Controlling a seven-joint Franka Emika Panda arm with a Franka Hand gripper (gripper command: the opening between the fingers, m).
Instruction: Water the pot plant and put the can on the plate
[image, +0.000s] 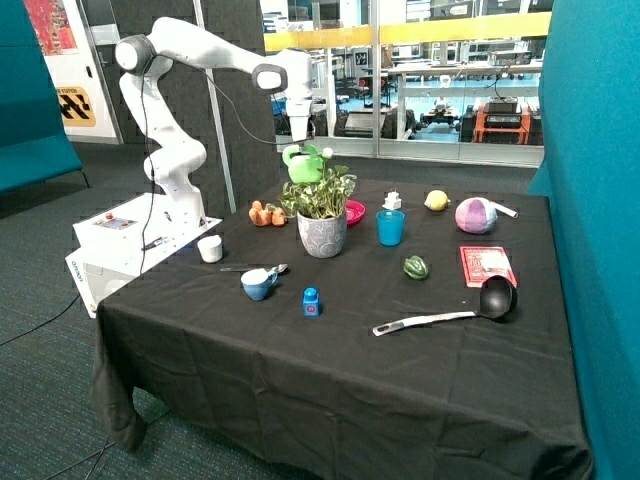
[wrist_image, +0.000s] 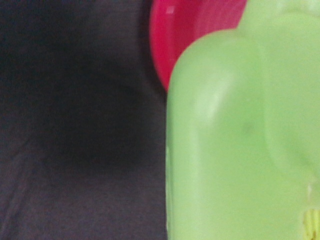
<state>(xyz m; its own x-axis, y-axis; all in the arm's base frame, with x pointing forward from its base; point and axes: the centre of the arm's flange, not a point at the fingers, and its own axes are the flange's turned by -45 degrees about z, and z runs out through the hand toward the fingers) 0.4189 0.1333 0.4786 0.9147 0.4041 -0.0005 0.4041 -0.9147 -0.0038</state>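
My gripper (image: 301, 140) is shut on the light-green can (image: 304, 165) and holds it in the air just above the leaves of the pot plant (image: 320, 195), with the spout toward the plant. The plant stands in a grey patterned pot (image: 322, 235) on the black cloth. The magenta plate (image: 355, 212) lies right behind the plant, partly hidden by the leaves. In the wrist view the can (wrist_image: 240, 140) fills the right side, with the plate (wrist_image: 190, 30) below it and beyond.
Around the plant stand a teal cup (image: 390, 227), orange carrots (image: 265, 213), a white cup (image: 210, 248), a blue cup (image: 258, 284) and a small blue block (image: 311, 301). Further off are a small watermelon (image: 416, 267), a red packet (image: 487, 265), a black ladle (image: 450, 315), a ball (image: 476, 215) and a lemon (image: 436, 200).
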